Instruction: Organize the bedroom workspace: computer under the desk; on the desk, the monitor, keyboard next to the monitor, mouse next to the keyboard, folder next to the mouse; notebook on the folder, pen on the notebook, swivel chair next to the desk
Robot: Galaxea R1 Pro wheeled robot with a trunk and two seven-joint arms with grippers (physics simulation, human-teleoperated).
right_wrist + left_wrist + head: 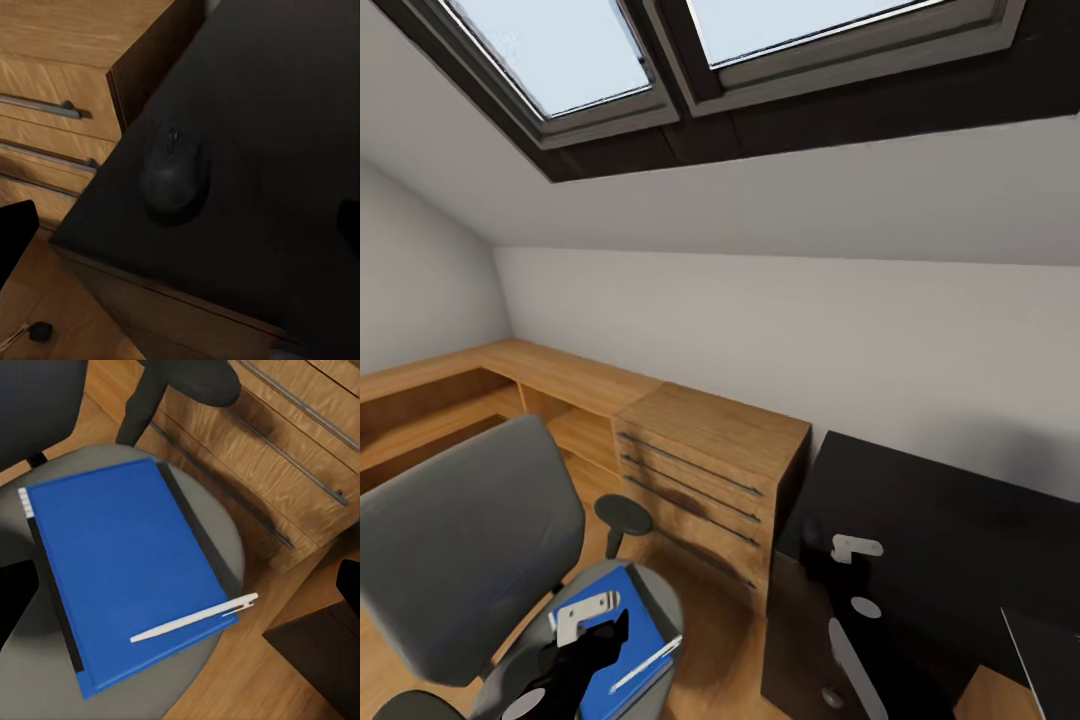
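The flat bright blue folder [124, 574] is lying on the grey padded swivel chair [455, 540], a slim white pen [193, 618] resting across its near corner. The left claw [592, 640] is hovering directly above, fingers spread and released; whether the right claw is clenched I cannot tell.

— From the head we look forward and down across chair [460, 540], drawers [705, 480] and desk [940, 520].
— Confirmed. Our wrist cameras look down closely: left on that chair's seat [202, 517], right on the desk corner [255, 150].
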